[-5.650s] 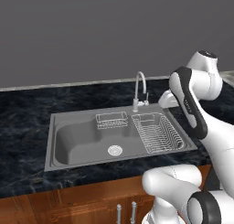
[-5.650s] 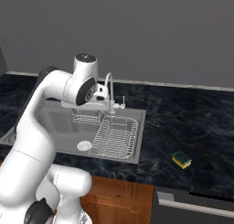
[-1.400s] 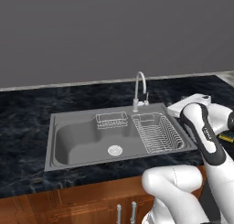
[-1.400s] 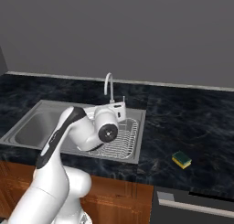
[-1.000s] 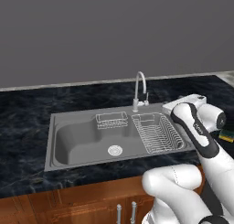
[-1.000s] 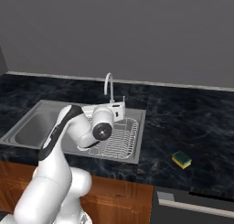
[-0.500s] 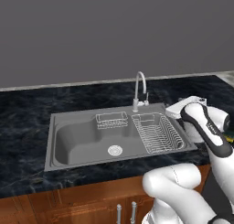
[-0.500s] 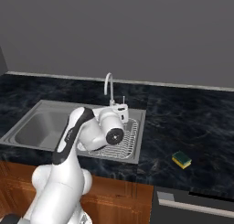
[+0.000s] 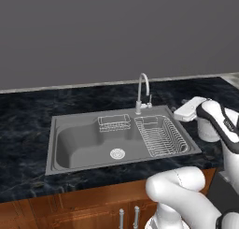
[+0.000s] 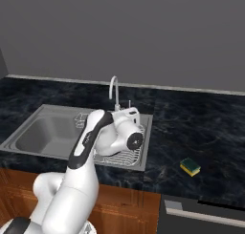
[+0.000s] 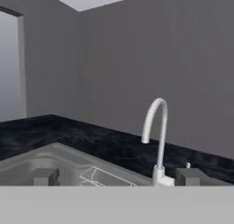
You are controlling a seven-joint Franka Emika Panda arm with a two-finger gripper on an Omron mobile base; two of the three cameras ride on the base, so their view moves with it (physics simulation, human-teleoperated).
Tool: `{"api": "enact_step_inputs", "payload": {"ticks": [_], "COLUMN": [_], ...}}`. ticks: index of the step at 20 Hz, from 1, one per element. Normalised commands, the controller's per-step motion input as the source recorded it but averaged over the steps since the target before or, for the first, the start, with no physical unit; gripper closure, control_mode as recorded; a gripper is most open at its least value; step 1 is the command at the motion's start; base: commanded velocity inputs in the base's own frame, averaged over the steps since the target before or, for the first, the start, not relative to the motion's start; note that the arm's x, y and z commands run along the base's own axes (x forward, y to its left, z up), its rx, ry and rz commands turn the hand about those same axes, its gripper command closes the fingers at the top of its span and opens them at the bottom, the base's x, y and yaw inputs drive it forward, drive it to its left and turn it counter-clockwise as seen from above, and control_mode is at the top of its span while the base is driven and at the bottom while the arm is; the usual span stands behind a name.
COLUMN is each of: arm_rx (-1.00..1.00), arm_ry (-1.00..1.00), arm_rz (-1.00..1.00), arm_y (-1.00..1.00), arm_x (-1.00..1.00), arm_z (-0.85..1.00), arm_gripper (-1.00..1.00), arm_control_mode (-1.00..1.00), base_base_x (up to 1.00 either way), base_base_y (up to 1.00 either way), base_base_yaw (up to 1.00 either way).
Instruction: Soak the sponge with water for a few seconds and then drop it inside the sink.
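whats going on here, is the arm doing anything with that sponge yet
Not yet. The sponge lies untouched on the dark counter, right of the sink. The arm's end effector is open and empty, low over the sink's dish rack and looking at the faucet. No water is running.

Two raised views look forward and down from behind the arm, one from its left, one from its right; the sink (image 9: 84, 146) and faucet (image 9: 144, 90) are shared. A low, close hand view faces the faucet across the counter (image 11: 68, 136).
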Motion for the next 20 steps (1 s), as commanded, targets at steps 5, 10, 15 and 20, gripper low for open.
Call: {"api": "enact_step_inputs", "payload": {"ticks": [5, 10, 15, 20], "arm_rx": [0.0, 0.0, 0.0, 0.0], "arm_ry": [0.0, 0.0, 0.0, -0.01], "arm_rz": [0.08, 0.06, 0.05, 0.02], "arm_y": [0.0, 0.0, 0.0, 0.0], "arm_x": [0.18, 0.18, 0.1, 0.14], "arm_z": [0.0, 0.0, -0.03, -0.12], "arm_gripper": [-1.0, -1.0, -1.0, -1.0], "arm_control_mode": [-1.0, -1.0, -1.0, -1.0], "base_base_x": [0.0, 0.0, 0.0, 0.0], "base_base_y": [0.0, 0.0, 0.0, 0.0], "base_base_yaw": [0.0, 0.0, 0.0, 0.0]}}
